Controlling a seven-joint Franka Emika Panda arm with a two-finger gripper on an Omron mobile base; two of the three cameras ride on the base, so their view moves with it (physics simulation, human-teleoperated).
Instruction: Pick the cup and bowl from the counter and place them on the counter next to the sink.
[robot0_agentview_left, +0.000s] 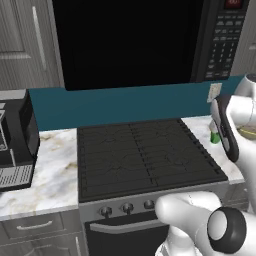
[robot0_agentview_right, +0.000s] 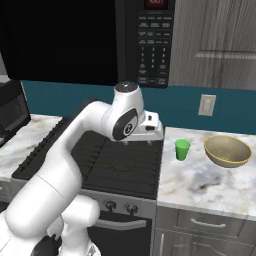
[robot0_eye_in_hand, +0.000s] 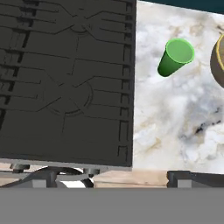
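Right base view shows whole bowl (robot0_agentview_right: 228, 151) beside cup (robot0_agentview_right: 182, 149); hand view clips it, hand fingers apart

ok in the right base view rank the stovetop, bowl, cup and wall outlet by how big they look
1. stovetop
2. bowl
3. and 4. cup and wall outlet look alike; the outlet sits farther back, so unranked.

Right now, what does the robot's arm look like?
The arm is smooth glossy white, made of fat rounded tube pieces. Its joints have dark grey bands and round grey caps, like the one at its elbow. In the hand view, the hand shows two small dark finger tips.
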